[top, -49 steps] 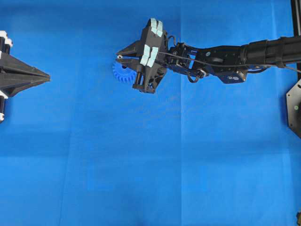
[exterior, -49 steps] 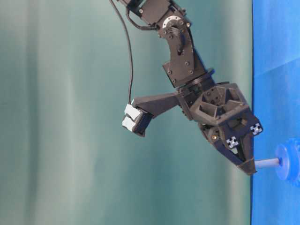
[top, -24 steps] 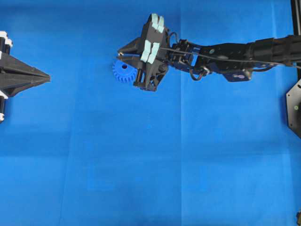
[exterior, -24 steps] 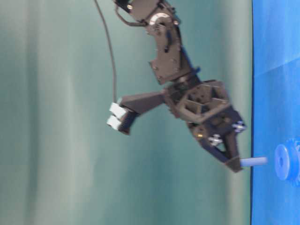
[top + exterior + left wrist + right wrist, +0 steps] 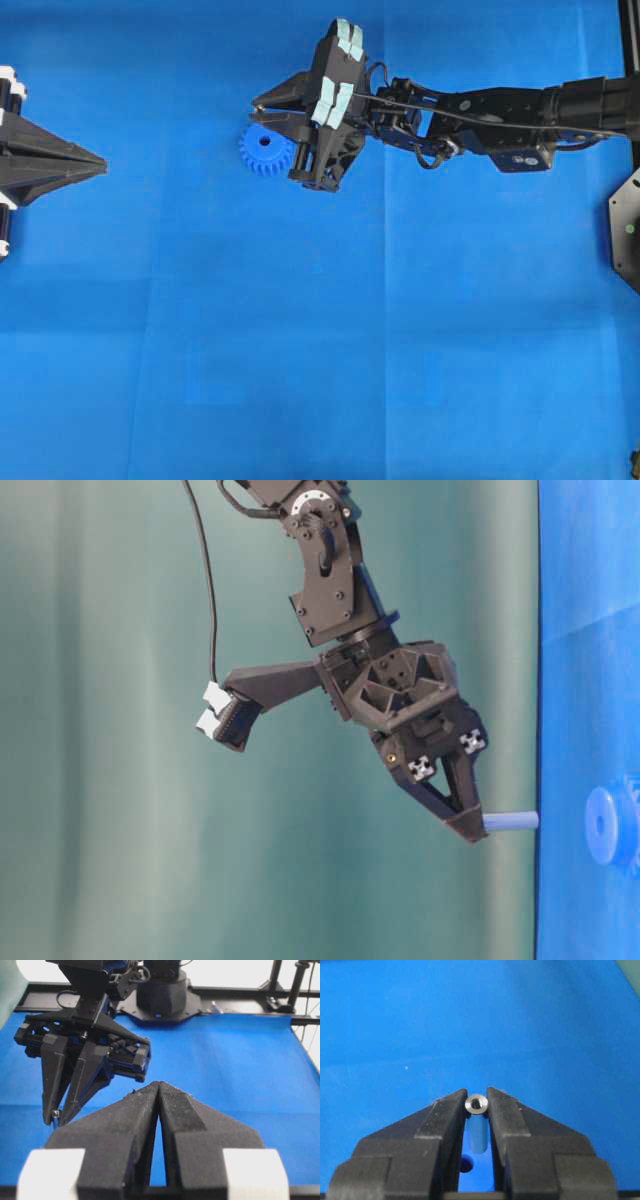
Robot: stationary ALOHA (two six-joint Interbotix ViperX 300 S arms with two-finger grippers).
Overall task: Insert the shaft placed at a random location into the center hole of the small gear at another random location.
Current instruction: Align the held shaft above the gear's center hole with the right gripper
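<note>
While the right gripper [image 5: 472, 828] clamps the shaft [image 5: 511, 822] clear above the small gear [image 5: 265, 152] on the mat [image 5: 300, 330], we note the left gripper [image 5: 159, 1091] pressed closed, holding nothing.

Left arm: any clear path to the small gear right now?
Probably not. The right gripper, shut on the shaft, hangs right over the small gear, while the left gripper sits far across the mat.

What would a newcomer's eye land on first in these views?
The right gripper, near the mat's far edge, left of centre from overhead, pinching the shaft; side on, it points at the gear with a clear gap between. Next, the gear's center hole, open from overhead. The left gripper sits shut at the left edge.
</note>
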